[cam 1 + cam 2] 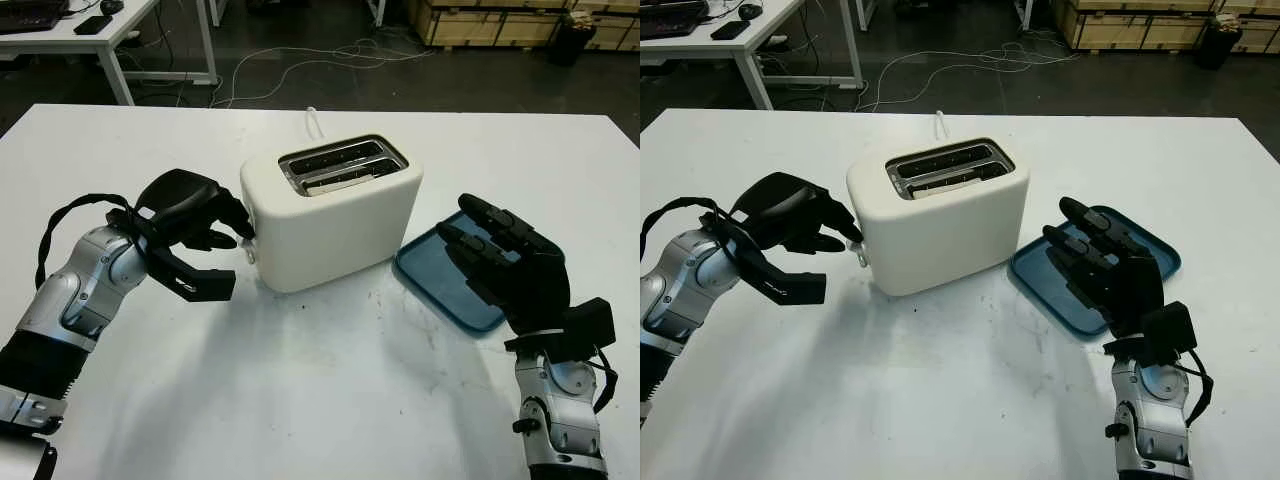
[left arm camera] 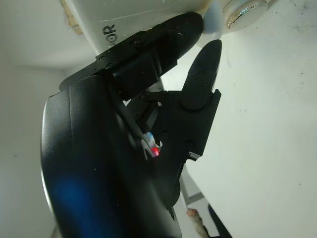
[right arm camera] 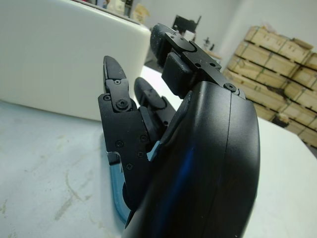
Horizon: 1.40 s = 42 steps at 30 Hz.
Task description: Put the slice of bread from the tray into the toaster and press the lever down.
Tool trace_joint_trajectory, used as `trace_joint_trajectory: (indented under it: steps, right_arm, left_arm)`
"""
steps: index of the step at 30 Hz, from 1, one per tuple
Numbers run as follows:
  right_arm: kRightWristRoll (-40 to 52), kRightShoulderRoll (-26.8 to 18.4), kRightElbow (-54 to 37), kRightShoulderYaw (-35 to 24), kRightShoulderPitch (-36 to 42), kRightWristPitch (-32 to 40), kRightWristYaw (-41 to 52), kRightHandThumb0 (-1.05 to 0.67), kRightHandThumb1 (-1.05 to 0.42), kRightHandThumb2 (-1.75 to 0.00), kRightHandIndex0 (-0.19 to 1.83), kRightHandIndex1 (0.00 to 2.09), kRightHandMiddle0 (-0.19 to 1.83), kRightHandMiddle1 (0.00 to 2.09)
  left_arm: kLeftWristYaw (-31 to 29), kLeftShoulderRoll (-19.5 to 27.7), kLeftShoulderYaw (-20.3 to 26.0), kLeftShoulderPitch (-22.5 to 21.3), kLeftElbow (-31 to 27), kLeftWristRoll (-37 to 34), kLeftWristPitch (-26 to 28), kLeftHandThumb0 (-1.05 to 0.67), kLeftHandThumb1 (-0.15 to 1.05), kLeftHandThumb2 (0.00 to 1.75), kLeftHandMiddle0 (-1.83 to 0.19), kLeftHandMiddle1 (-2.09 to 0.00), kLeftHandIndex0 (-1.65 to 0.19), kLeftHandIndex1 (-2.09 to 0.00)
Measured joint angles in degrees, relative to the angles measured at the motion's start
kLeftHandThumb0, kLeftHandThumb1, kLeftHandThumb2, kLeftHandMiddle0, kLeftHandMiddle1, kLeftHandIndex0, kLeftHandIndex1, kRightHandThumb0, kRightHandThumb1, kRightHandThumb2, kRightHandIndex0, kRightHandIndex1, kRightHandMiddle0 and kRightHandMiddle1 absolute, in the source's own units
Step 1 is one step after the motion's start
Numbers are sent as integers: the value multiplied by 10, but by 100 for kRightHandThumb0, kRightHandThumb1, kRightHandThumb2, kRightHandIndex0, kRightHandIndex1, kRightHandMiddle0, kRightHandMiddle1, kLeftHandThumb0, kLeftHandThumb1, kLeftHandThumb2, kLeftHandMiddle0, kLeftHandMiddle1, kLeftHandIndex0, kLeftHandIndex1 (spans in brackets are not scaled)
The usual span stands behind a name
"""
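The right hand (image 1: 510, 265) hovers open, fingers extended, above the near edge of the blue tray (image 1: 440, 275). The left hand (image 1: 195, 225) has its fingers curled, fingertips (image 2: 210, 22) on the lever (image 1: 860, 255) at the toaster's (image 1: 335, 215) end. The bread (image 1: 345, 177) seems to sit in the near slot.

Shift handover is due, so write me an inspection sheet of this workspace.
Surface: white table, faint scuff marks near the toaster.
Job's things: white two-slot toaster at table centre, bread slice in the nearer slot; blue tray beside it, nothing seen on its visible part.
Lever: at the toaster's left end, position unclear.
Clutter: nothing seen.
Hands: left hand at the lever end, fingertips against it; right hand open over the tray.
Cables: toaster's white cord behind it; loose cables on the floor.
Surroundings: desk, wooden pallets.
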Motion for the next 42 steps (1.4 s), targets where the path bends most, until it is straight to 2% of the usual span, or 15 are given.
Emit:
trace_joint_trajectory:
  steps: [8, 11, 14, 15, 16, 19, 24, 30, 38, 42]
  right_arm:
    - [2, 0, -11, -1, 11, 0, 0, -22, -92, -10, 78, 0, 71, 0]
    - [2, -1, -23, -2, 22, 1, 0, -23, -92, -10, 77, 0, 71, 0]
    - [6, -2, -34, -6, 32, 5, 1, -22, -92, -11, 78, 1, 71, 0]
    - [7, -2, -35, -7, 34, 5, 3, -22, -92, -11, 79, 1, 71, 0]
    - [8, -2, -35, -8, 35, 5, 4, -21, -92, -11, 79, 1, 71, 0]
    - [7, -2, -34, -9, 36, 5, 4, -22, -92, -11, 78, 1, 70, 0]
    - [6, -2, -34, -9, 36, 5, 4, -23, -92, -10, 78, 0, 70, 0]
    - [6, -2, -33, -8, 36, 7, 4, -22, -92, -11, 78, 1, 70, 0]
    - [6, -2, -30, -8, 36, 7, 5, -21, -92, -11, 78, 0, 70, 0]
    - [5, -2, -30, -8, 36, 7, 5, -24, -92, -10, 78, 0, 71, 1]
  left_arm:
    - [-16, 2, -7, -16, 9, -3, 0, -30, 80, 1, -76, -153, -127, 0]
    - [-17, 1, -11, -21, 10, 2, 2, -32, 81, 0, -79, -144, -129, -1]
    - [4, -27, -12, -21, 25, 2, 29, -30, 81, 1, -77, -154, -124, -1]
    - [15, -48, -11, -21, 35, -1, 54, -27, 85, 1, -73, -137, -119, -1]
    - [26, -66, -9, -19, 47, -4, 77, -26, 86, 1, -73, -128, -119, -2]
    - [58, -108, -9, -14, 91, -16, 101, -35, 90, 2, -77, -111, -120, -3]
    - [101, -117, -11, -16, 132, -16, 76, -33, 88, 0, -77, -120, -118, -1]
    - [107, -117, -11, -23, 149, -16, 52, -35, 90, 1, -72, -134, -120, -2]
    - [107, -116, -11, -25, 157, -29, 44, -35, 91, 1, -71, -133, -120, -2]
    - [107, -114, -11, -25, 153, -29, 45, -35, 90, 0, -76, -113, -119, -1]
